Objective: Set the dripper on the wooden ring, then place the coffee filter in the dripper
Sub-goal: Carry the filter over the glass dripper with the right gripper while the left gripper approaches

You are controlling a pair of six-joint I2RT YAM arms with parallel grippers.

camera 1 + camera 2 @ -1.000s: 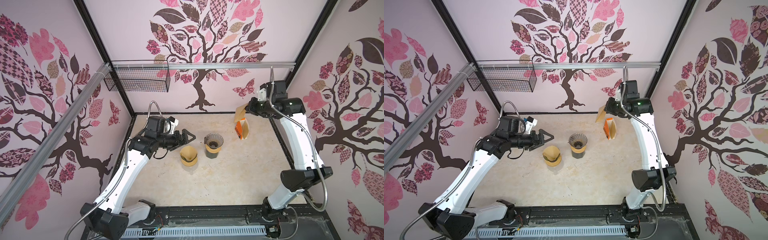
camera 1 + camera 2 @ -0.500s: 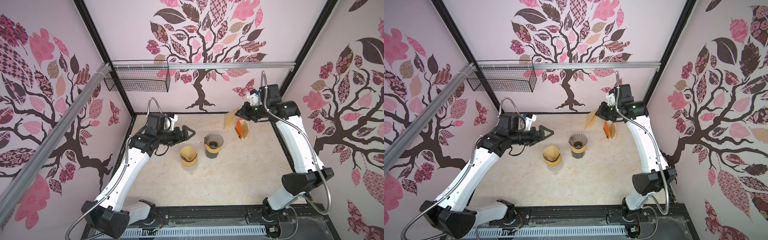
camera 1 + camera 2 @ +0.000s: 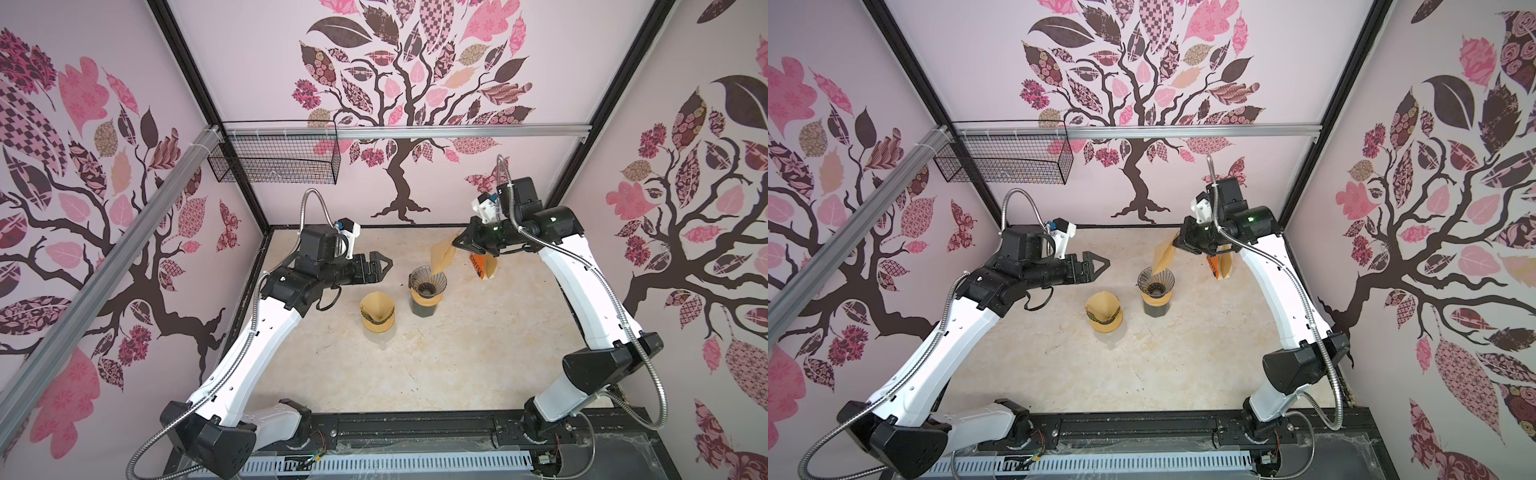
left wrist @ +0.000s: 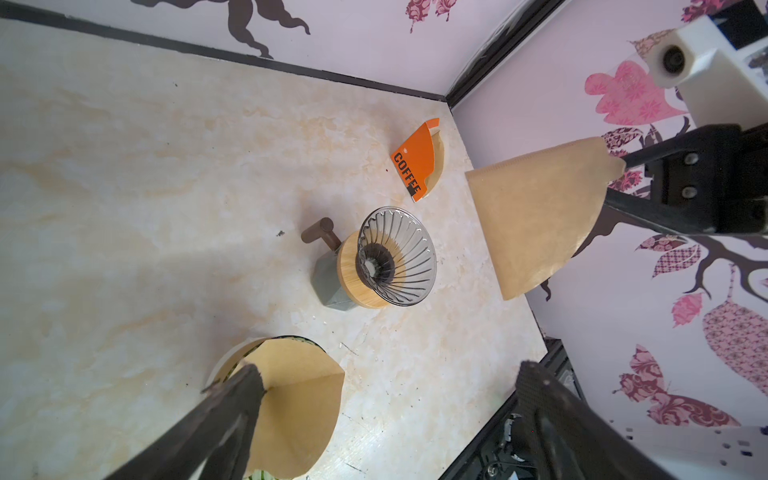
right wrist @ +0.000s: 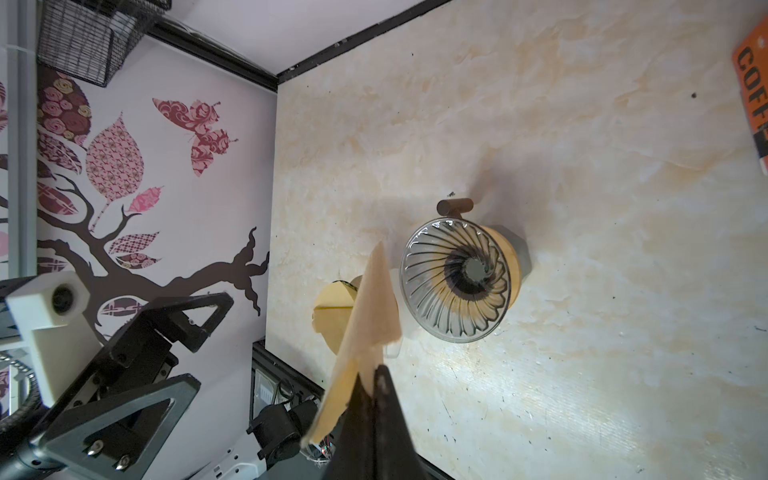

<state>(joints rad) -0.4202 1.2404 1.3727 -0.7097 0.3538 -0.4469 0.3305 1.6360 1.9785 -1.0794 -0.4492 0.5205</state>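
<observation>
Carefully does it: the right fingers (image 5: pixel 374 399), pinched shut on a top corner of the coffee filter (image 3: pixel 441 257), hold it in the air just beside the rim of the dripper (image 3: pixel 428 280), not yet inside, toward the back edge of the worktop (image 3: pixel 457 353). Bring its point over the centre before lowering. The left fingers (image 3: pixel 380 266) gape wide, empty. The filter is tan paper, flat-folded, fan-shaped.

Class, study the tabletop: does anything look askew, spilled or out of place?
Yes. The filter in the patterned holder sits folded, one flap above the rim instead of lining it. The orange filter packet sits skewed near the right wall, with filters poking out.
</observation>
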